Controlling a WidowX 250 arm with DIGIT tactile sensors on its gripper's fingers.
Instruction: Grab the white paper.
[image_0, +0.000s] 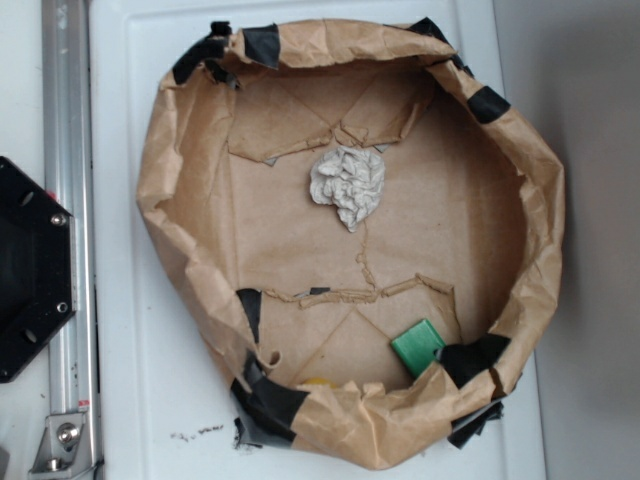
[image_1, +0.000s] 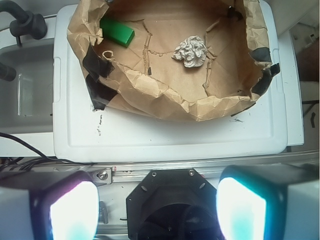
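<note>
- The white paper (image_1: 190, 50) lies on the brown paper bag's (image_1: 150, 92) floor, well apart from the green block (image_1: 117, 31).
- The end effector (image_1: 157, 205), fingers spread and empty, hangs outside the bag; the wad lies ahead, slightly right.

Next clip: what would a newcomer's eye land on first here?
First, the big brown paper bag, rolled down into a wide basin with black tape patches, sitting on a white tray. Near the middle of its floor lies the crumpled white paper wad, and a small green block rests against the bag's wall. The gripper hangs outside the bag, its jaws spread wide and empty.
</note>
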